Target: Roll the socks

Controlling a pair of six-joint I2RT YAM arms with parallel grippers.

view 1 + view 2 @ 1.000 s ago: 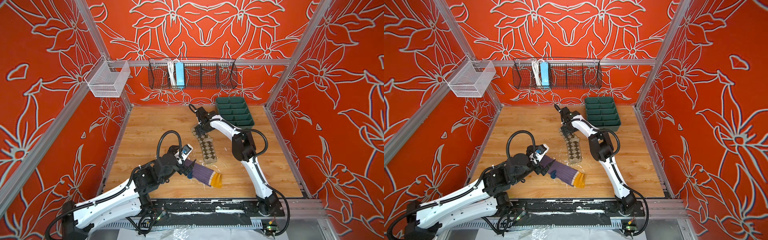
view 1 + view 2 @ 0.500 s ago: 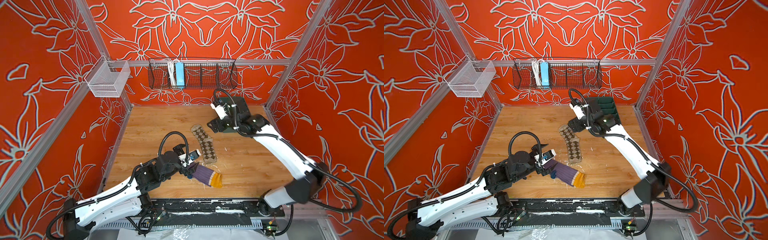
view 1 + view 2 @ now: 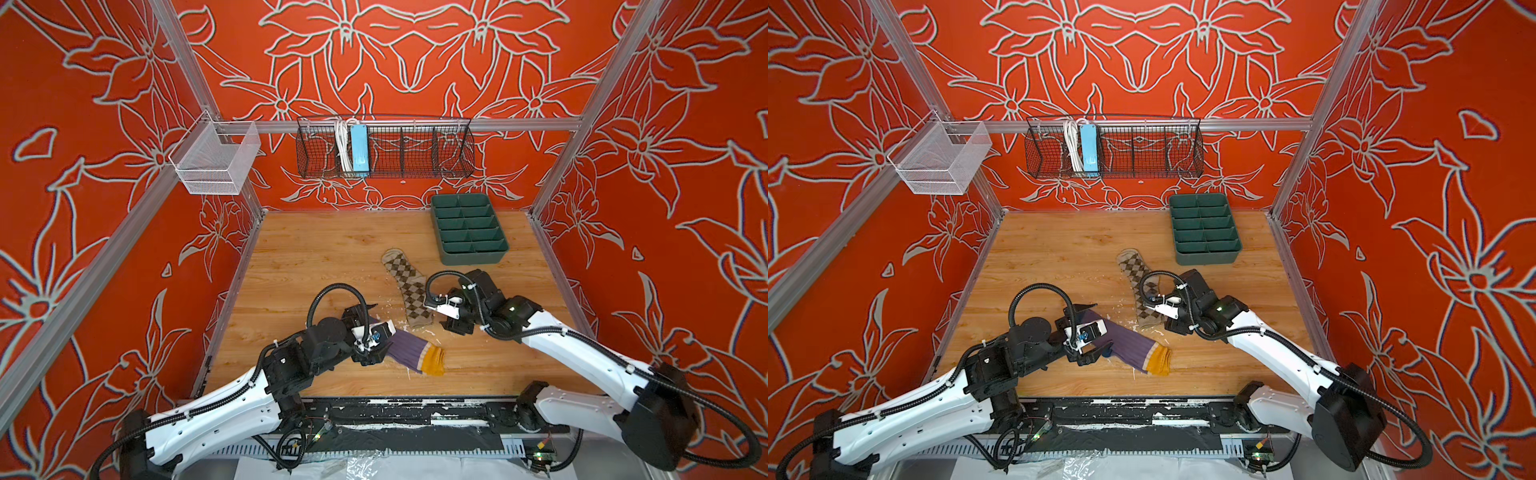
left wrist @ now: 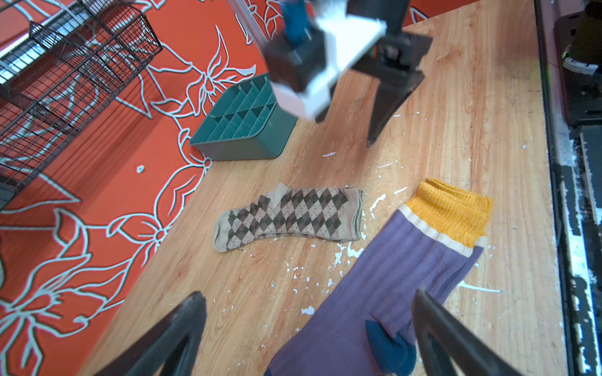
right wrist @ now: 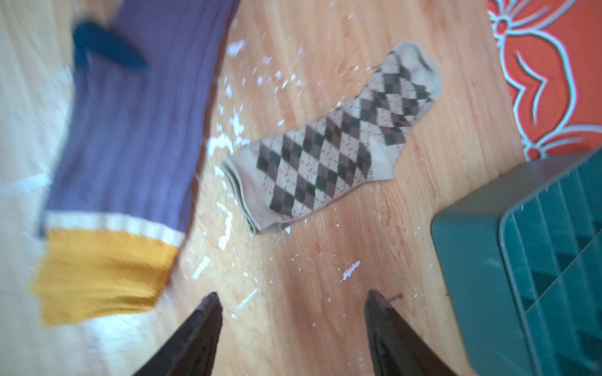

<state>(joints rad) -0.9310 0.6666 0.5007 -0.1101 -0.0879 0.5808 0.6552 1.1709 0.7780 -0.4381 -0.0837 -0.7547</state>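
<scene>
Left wrist view: purple sock (image 4: 391, 276) lies flat on the near middle of the surface (image 4: 472, 130), yellow cuff to the right, navy heel toward the left claw (image 4: 308, 298). That claw is spread wide over the heel end, pinching nothing; likely set to take the foot end and start a roll. Diamond-pattern sock (image 4: 290, 216) also flat, just beyond, cuff close beside the purple one and apparently apart, toe pointing far. Neither rolled yet. Right claw (image 5: 292, 293) spread, empty, low over bare wood just right of that cuff, probably lining up. Green tray (image 5: 472, 244) far right.
</scene>
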